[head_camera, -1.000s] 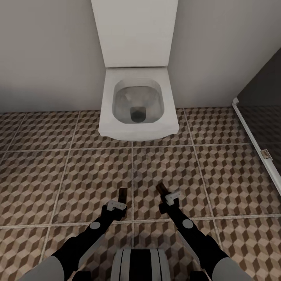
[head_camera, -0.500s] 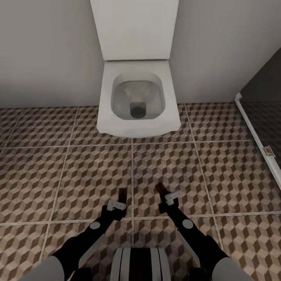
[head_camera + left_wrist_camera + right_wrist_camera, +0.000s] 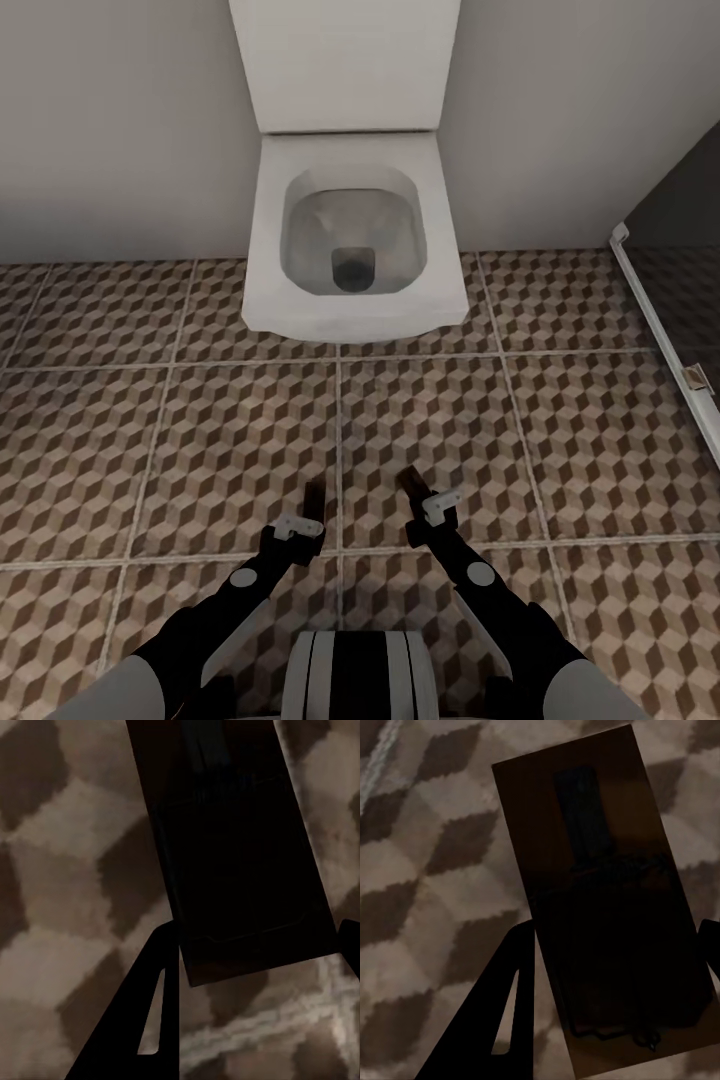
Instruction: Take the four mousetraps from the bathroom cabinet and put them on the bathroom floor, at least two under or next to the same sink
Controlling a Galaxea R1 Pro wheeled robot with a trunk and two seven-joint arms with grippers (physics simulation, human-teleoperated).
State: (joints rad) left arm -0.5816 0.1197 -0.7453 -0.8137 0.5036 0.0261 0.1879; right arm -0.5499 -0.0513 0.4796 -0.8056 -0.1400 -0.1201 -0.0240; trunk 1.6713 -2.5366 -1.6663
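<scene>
I hold two mousetraps, one per hand, low over the cube-patterned bathroom floor (image 3: 200,430). My left gripper (image 3: 312,510) is shut on a dark wooden mousetrap (image 3: 314,496); in the left wrist view that board (image 3: 232,847) sits between the gripper's (image 3: 259,934) dark fingers (image 3: 142,1020). My right gripper (image 3: 420,500) is shut on a second mousetrap (image 3: 410,482). The right wrist view shows this trap (image 3: 607,900), with its wire bar, between the gripper's (image 3: 619,934) fingers (image 3: 510,997). The cabinet and the bathroom sink are out of view.
A white toilet (image 3: 350,240) stands against the grey wall straight ahead, its bowl open. At the right runs the white bottom rail of the shower stall (image 3: 660,330), with dark floor behind it. Tiled floor stretches between me and the toilet.
The whole view has shifted: the toilet sits higher in the picture and slightly larger, so the camera moved. Both arms keep the same pose, each with its mousetrap.
</scene>
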